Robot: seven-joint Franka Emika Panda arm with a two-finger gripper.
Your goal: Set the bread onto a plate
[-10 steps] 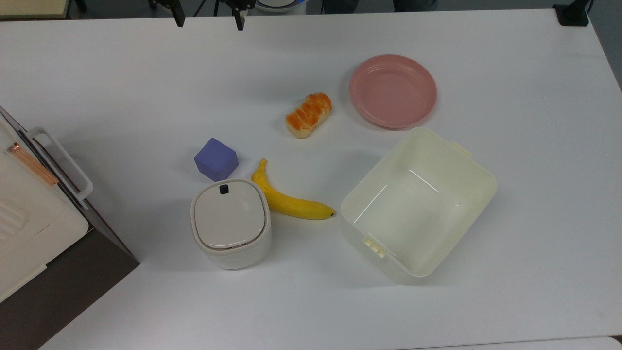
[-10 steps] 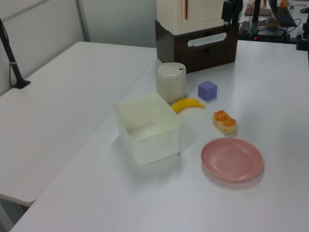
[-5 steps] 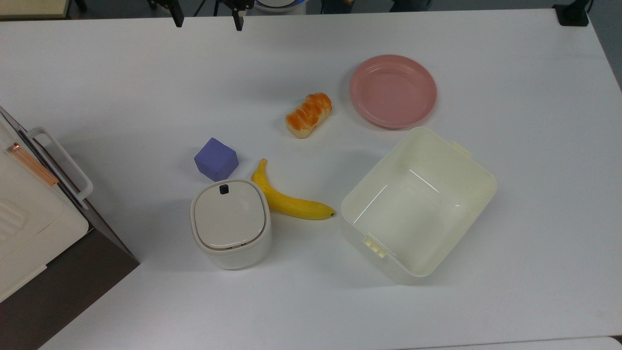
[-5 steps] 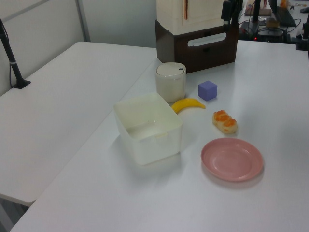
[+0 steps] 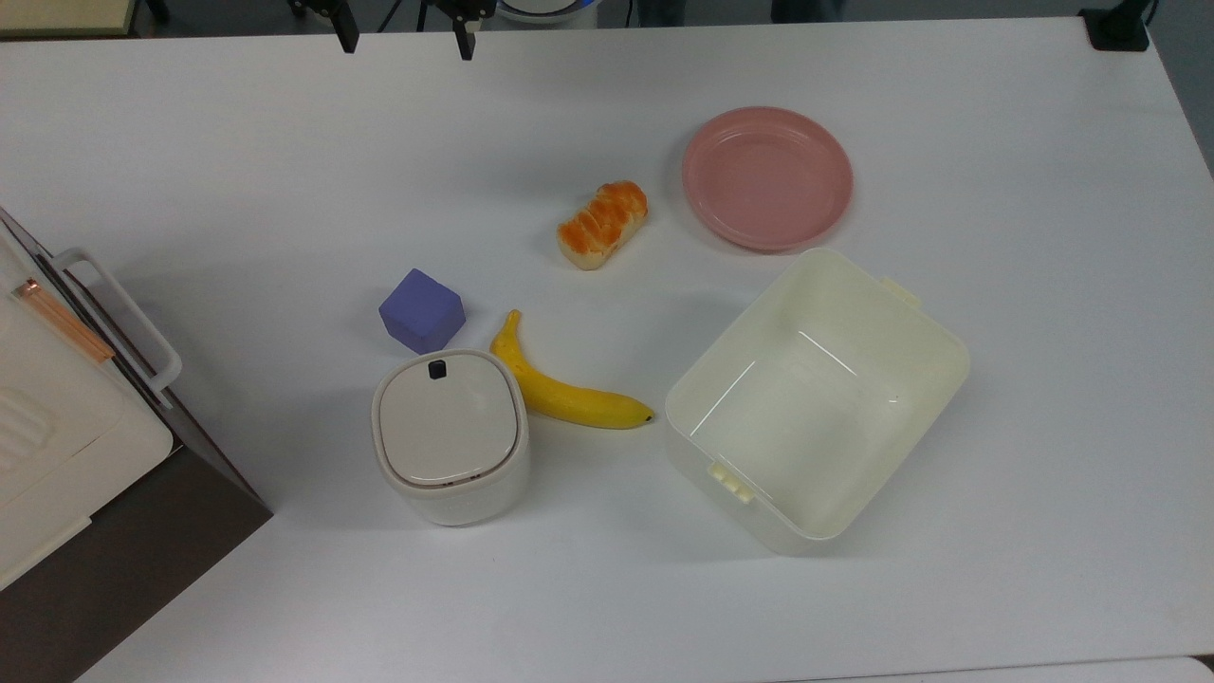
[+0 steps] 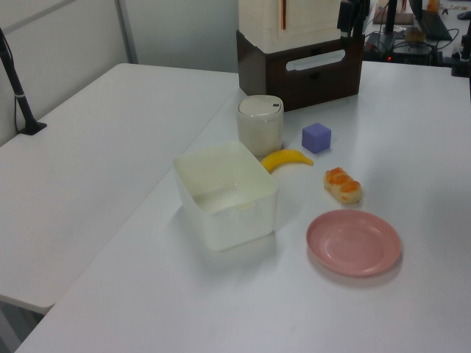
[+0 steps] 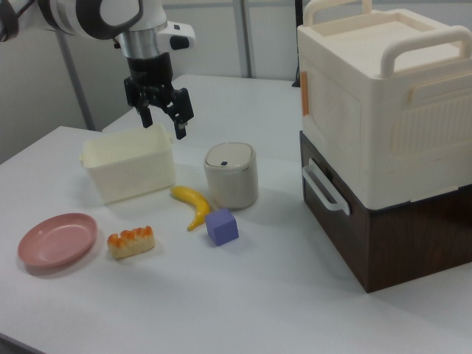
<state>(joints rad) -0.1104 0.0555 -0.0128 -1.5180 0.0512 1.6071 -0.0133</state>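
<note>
Fingers (image 7: pixel 179 125) of the gripper (image 7: pixel 162 118) stand apart with nothing between them, pointing down, high above the counter (image 5: pixel 285 171). In the right view the black gripper hangs from a white and dark wrist that comes in from 10 o'clock, and the rest of the arm is cut off at the picture's edge. In the top view two dark finger tips (image 5: pixel 465 43) poke in at 11 o'clock, the body above them cut off.

From the right view's centre, the cream tub (image 7: pixel 129 171) sits at 9 o'clock, under and behind the gripper. The lidded white canister (image 7: pixel 231 175) stands near the centre, with the banana (image 7: pixel 192 205) and the purple cube (image 7: pixel 222 226) in front of it.

The bread (image 5: pixel 603 224) lies on the bare counter, near the plate (image 5: pixel 766 177) but not touching it; seen from the plate in the top view, it lies at 8 o'clock. The plate is bare. In the left view the bread (image 6: pixel 343 184) sits at 11 o'clock from the plate (image 6: pixel 354 242).

The large cream and brown box (image 7: pixel 391 133) is cut off at 3 o'clock in the right view, and in the top view its corner shows at 8 o'clock.
</note>
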